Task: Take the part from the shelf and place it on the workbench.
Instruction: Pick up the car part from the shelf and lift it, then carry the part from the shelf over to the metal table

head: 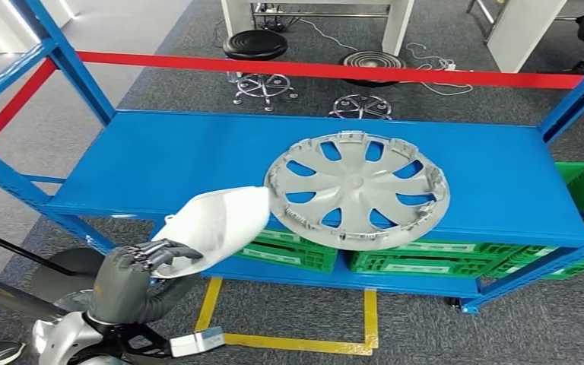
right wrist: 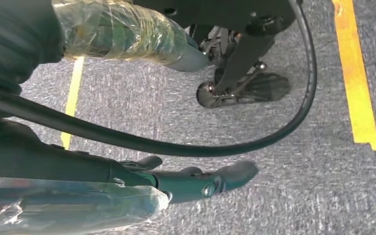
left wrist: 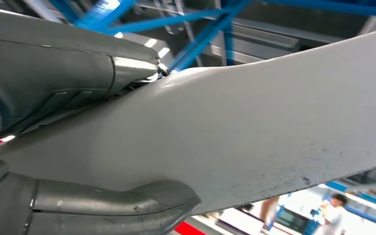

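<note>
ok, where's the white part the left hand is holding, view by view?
Head view: white part, lower left of centre, held by the left hand in front of the blue shelf, beside the silver wheel cover.
Left wrist view: white part spans most of the picture, between thumb and fingers.
Right wrist view: not in it.
Shared landmark: blue shelf frame, in the head and left wrist views.
</note>
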